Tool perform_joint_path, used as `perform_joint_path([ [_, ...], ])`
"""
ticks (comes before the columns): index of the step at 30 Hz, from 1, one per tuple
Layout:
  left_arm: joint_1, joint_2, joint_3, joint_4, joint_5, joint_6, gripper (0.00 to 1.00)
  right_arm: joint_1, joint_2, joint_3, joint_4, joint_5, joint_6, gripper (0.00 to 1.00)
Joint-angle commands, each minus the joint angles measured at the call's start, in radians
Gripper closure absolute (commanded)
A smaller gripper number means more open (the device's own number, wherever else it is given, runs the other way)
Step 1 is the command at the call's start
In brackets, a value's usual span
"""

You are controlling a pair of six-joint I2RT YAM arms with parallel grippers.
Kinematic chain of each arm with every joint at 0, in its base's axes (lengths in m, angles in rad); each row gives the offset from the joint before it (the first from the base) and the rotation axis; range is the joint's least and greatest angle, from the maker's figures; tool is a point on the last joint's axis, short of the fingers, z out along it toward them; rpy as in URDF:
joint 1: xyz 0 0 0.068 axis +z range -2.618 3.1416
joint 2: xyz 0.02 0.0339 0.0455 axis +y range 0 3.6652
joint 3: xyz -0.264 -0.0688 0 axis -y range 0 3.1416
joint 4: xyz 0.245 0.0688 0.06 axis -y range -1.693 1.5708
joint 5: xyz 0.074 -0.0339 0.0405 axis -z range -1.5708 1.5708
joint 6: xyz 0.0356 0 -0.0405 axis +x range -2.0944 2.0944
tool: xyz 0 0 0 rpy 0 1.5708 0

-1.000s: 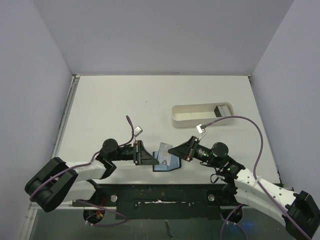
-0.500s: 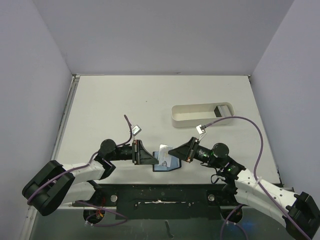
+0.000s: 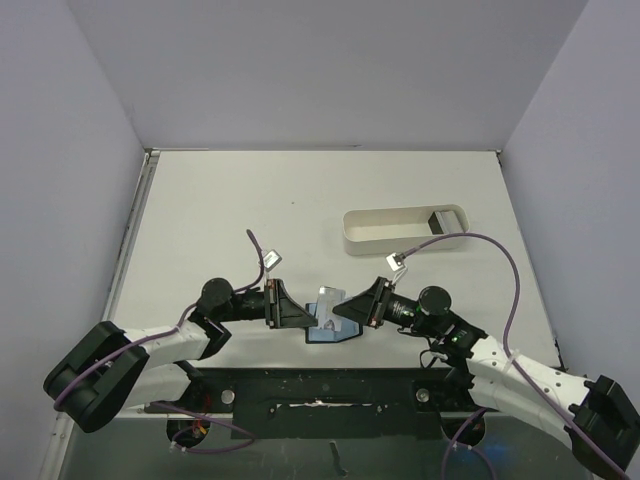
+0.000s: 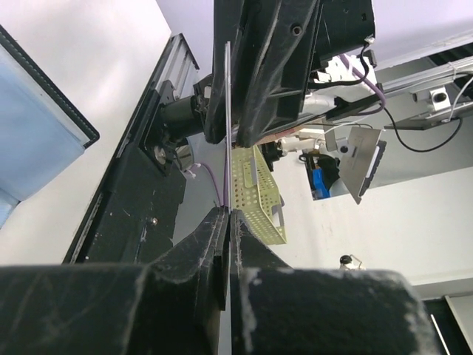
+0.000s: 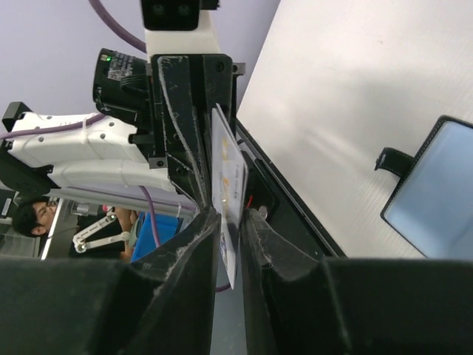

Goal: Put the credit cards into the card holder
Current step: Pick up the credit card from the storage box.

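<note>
right pincer (image 5: 231, 216) moved in, ajar | left pincer (image 4: 228, 216) clamps credit card (image 4: 226, 111)

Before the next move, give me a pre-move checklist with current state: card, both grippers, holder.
1. Hold of the left gripper on the credit card: ok, shut on the card's edge.
2. Release by the right gripper: cannot tell; the card stands between its fingers.
3. The card holder open: ok, bluish inside faces up on the table.
4. Card lined up with a pocket: cannot tell.
5. The white tray out of the way: ok, apart, farther back and right.
</note>
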Motion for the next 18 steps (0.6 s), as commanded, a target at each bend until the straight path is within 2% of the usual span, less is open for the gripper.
perform_joint_path([
  [1,0.001,-0.025,0.026,-0.017,-0.028,0.058,1.00,0.016,0.021,0.020,-0.010,0.033,-0.003,0.89],
  [6,0.033,-0.074,0.011,-0.110,-0.036,0.106,1.00,-0.033,-0.058,0.049,-0.227,0.054,-0.068,0.99],
  [9,0.039,-0.115,0.028,-0.213,-0.049,0.161,1.00,-0.055,-0.084,0.082,-0.290,0.016,-0.112,1.00],
  [11,0.039,-0.119,0.042,-0.252,-0.043,0.187,1.00,-0.059,-0.060,0.109,-0.306,-0.019,-0.134,0.97],
  [14,0.038,-0.102,0.040,-0.185,-0.020,0.159,1.00,-0.058,-0.016,0.131,-0.292,-0.049,-0.149,0.93],
  [18,0.038,-0.089,0.019,-0.103,-0.001,0.129,1.00,-0.058,-0.007,0.108,-0.218,-0.058,-0.128,1.00],
])
